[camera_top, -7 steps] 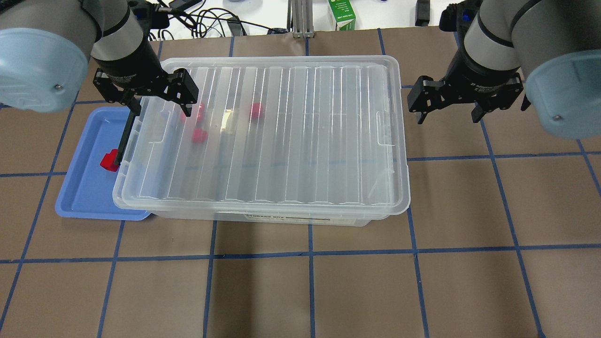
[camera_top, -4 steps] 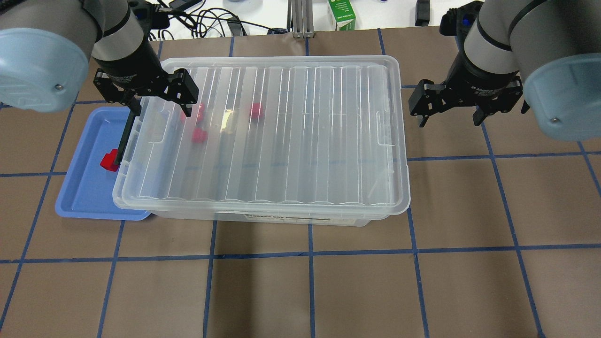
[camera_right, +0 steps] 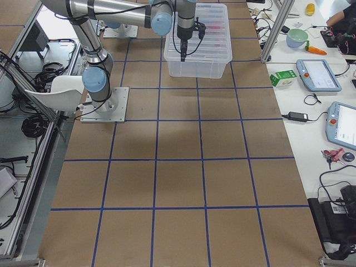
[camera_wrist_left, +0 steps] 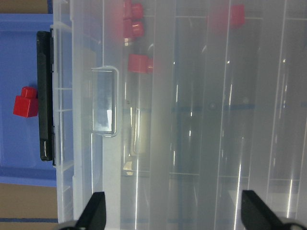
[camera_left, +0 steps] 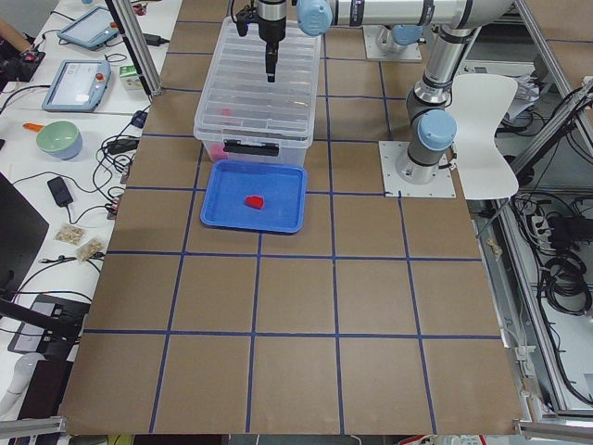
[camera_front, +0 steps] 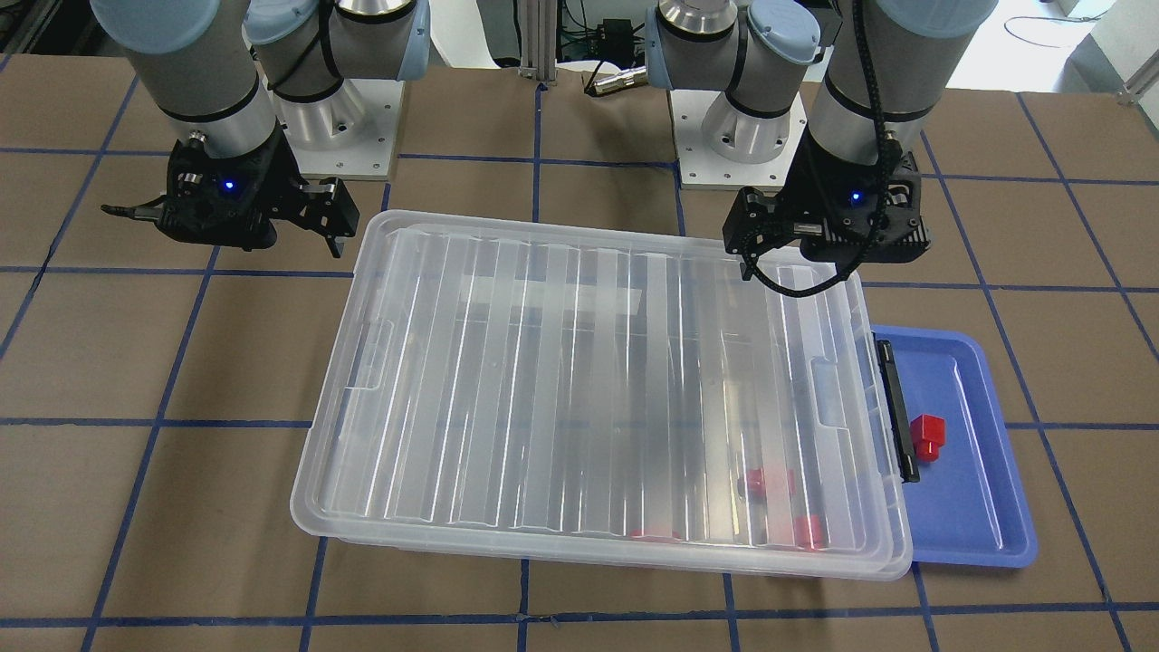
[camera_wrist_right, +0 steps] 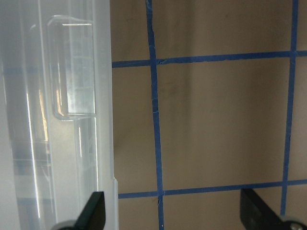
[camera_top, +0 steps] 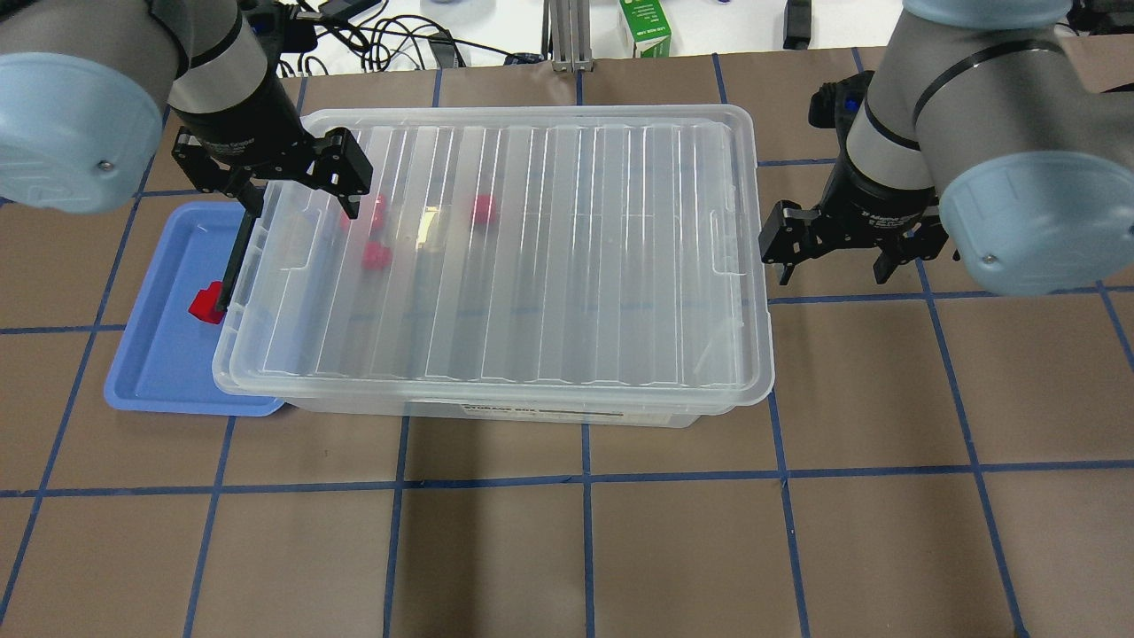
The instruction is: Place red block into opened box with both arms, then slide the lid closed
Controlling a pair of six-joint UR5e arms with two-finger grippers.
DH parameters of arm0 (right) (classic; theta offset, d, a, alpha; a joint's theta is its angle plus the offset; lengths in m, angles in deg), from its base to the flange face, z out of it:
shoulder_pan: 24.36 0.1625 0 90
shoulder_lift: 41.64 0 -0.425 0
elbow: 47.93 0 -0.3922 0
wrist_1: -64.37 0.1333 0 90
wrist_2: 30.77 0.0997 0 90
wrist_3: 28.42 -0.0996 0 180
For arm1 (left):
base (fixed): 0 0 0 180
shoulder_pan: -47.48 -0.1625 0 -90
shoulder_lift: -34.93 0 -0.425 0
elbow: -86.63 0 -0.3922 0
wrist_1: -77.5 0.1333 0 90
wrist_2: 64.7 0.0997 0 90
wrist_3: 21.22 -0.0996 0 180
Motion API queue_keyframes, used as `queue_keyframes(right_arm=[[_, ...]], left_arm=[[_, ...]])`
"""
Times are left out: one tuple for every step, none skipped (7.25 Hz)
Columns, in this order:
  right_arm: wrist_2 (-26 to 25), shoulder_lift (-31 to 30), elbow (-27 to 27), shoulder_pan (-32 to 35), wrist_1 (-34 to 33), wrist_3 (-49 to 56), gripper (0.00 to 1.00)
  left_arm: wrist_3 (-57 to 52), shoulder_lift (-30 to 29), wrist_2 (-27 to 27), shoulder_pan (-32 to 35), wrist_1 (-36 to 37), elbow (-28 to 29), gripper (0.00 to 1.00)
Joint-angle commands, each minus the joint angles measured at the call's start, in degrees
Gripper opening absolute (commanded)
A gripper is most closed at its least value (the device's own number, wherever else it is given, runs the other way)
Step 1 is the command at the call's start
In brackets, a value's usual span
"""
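Overhead exterior shows us the lid (camera_top: 532, 257) covering nearly all the box (camera_top: 372, 408); left fingers (camera_top: 352, 182) and right fingers (camera_top: 780, 252) spread wide, empty. We judge it light, slick, bendy: push its end tab.

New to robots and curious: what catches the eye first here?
A big clear plastic box sits centrally under a ridged translucent lid, red blocks blurred beneath. One small bright red block lies in the blue plastic tray at its end. The black left gripper and right gripper, both open, hang at its two ends.

Left gripper (camera_top: 301, 209), right gripper (camera_top: 834, 276): fingers apart
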Motion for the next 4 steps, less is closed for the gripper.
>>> queue_keyframes(right_arm=[[0.72,2.9,0.23,0.19,-11.6,0.01,1.0],[0.64,5.1,0.4,0.28,-14.81,0.01,1.0],[0.55,6.6,0.75,0.28,-15.02,0.01,1.0],[0.72,6.96,1.02,0.37,-15.02,0.01,1.0]], left_arm=[[-0.01,-0.11,0.11,0.0,-0.05,-0.05,1.0],[-0.01,-0.29,0.02,0.0,-0.05,-0.05,1.0],[-0.01,-0.29,0.02,0.0,0.04,0.03,1.0],[-0.01,-0.29,0.02,0.0,0.04,-0.05,1.0]])
